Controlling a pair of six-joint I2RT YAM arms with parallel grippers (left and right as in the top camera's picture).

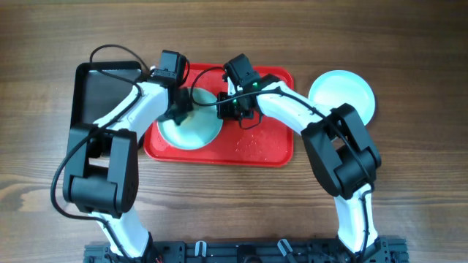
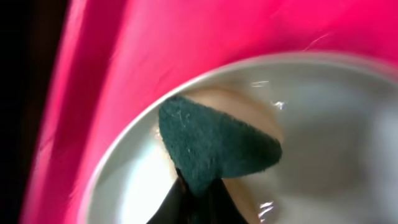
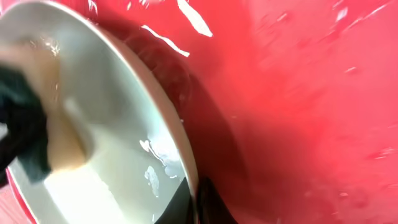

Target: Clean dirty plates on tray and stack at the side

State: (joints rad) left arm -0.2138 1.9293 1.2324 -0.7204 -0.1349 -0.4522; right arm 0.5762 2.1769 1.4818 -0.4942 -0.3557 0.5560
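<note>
- Far left, a black tray [image 1: 106,91] sits just beside the red tray [image 1: 263,142].
- Left gripper [image 1: 178,115] is down over the left half of the red tray, jaws pinched on a sponge [image 2: 214,146], its tan sponge side pressed onto the plate.
- That pale plate [image 1: 196,133] lies on the red tray's left half, wet and glossy.
- Right gripper [image 1: 240,113] is at the plate's right edge, fingers closed over its rim.
- Far right, a second plate [image 1: 344,91], light blue, rests on the table [image 1: 409,190], off the tray.

both arms bend inward, left claw [image 1: 178,112] and right claw [image 1: 237,110] clamped, close together.
</note>
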